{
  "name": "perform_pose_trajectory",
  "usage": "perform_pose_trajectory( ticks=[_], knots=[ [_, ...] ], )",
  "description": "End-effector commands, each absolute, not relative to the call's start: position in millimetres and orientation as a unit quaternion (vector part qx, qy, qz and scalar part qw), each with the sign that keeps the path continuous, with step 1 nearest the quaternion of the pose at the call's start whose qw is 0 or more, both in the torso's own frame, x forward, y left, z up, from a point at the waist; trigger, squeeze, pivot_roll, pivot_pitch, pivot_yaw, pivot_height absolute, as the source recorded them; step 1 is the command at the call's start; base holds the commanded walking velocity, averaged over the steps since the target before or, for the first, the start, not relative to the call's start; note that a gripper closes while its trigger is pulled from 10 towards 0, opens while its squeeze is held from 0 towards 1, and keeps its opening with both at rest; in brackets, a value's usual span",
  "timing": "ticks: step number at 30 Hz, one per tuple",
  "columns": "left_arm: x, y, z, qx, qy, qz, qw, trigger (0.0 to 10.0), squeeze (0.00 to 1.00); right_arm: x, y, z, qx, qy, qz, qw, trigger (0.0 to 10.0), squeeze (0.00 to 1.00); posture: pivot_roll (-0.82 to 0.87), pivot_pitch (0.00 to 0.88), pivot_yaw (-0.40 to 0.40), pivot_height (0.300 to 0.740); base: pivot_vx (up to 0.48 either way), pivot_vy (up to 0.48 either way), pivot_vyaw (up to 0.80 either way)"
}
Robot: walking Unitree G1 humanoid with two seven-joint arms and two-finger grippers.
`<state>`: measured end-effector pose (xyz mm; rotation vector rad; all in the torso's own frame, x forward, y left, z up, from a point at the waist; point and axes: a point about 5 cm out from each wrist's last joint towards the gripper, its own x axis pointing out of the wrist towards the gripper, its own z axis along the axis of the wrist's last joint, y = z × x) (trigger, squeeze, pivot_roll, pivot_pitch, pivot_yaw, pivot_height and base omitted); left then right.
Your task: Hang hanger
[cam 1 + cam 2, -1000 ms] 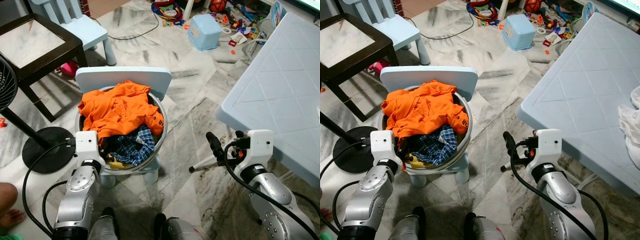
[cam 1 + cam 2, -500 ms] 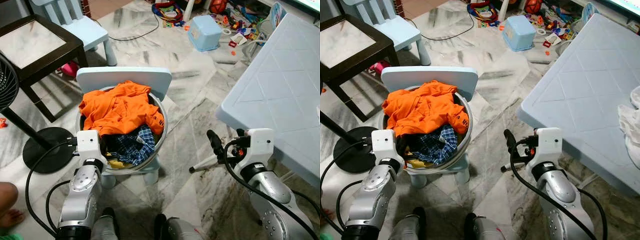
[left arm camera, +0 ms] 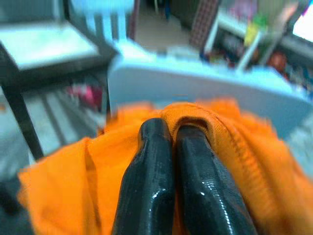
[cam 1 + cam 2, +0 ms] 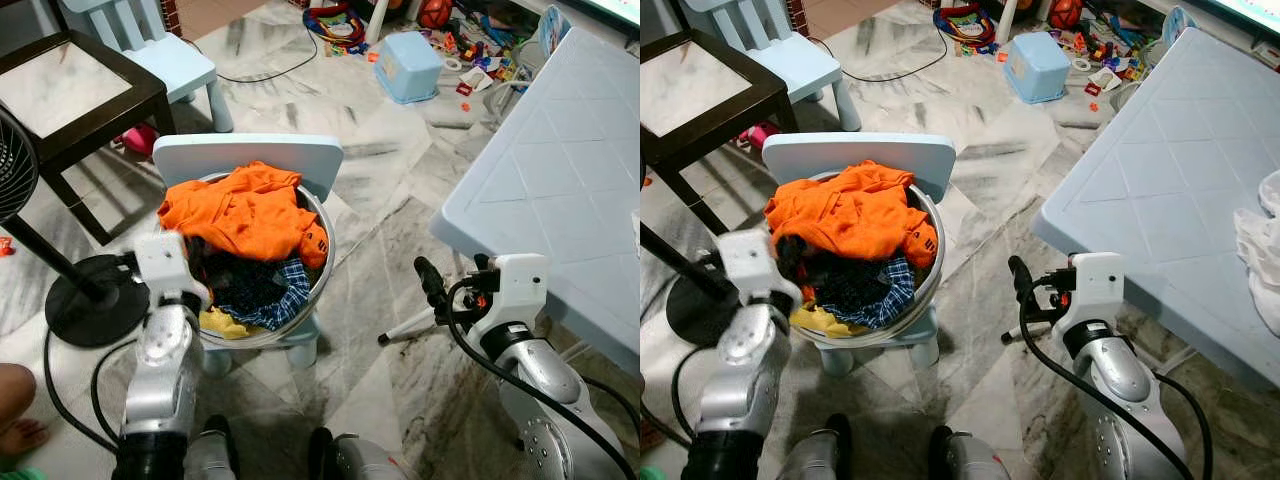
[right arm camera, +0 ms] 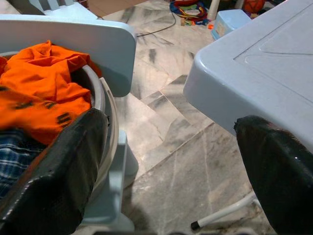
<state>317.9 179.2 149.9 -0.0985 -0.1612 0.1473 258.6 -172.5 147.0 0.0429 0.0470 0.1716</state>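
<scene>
Left gripper (image 3: 168,142), glossy black fingers pinched together on a fold of soft orange shirt (image 4: 245,212) at the left of the round metal basin (image 4: 322,262); right gripper (image 5: 171,171), jaws spread wide, hovers between the basin and the ribbed pale-blue plastic table (image 4: 560,190); checked blue cloth (image 4: 285,300) lies crumpled beneath; hanger cannot be made out.

Marble floor (image 4: 370,330), pale-blue table (image 4: 560,180)
</scene>
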Motion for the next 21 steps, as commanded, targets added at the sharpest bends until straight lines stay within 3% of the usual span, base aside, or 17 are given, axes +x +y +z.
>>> perform_pose_trajectory(
  ticks=[1, 12, 13, 17, 21],
  knots=[
    [316.6, 177.8, 147.7, -0.047, -0.080, 0.076, 0.993, 0.0, 0.00, 257.1, -176.6, 142.6, 0.017, 0.032, 0.079, 0.996, 10.0, 0.00, 0.00, 0.261, -0.146, 0.740, 0.000, 0.000, 0.00],
    [323.0, 139.5, 147.4, -0.103, -0.073, 0.001, 0.992, 0.0, 0.00, 259.1, -176.6, 142.7, 0.013, 0.027, 0.076, 0.997, 10.0, 0.00, 0.00, 0.254, -0.145, 0.740, 0.000, 0.000, 0.00],
    [324.9, 128.0, 150.8, -0.157, -0.067, -0.019, 0.985, 0.0, 0.00, 259.3, -176.1, 142.4, 0.013, 0.027, 0.076, 0.997, 10.0, 0.00, 0.00, 0.251, -0.144, 0.740, 0.000, 0.000, 0.00],
    [325.5, 99.6, 152.3, -0.194, -0.041, -0.085, 0.976, 0.0, 0.00, 260.6, -173.5, 142.4, 0.014, 0.026, 0.078, 0.997, 10.0, 0.00, 0.00, 0.246, -0.140, 0.740, 0.000, 0.000, 0.00],
    [310.4, 65.8, 144.0, -0.285, 0.028, -0.165, 0.944, 0.0, 0.00, 261.6, -171.7, 143.0, 0.015, 0.025, 0.078, 0.997, 10.0, 0.00, 0.00, 0.249, -0.135, 0.740, 0.000, 0.000, 0.00]
  ],
)
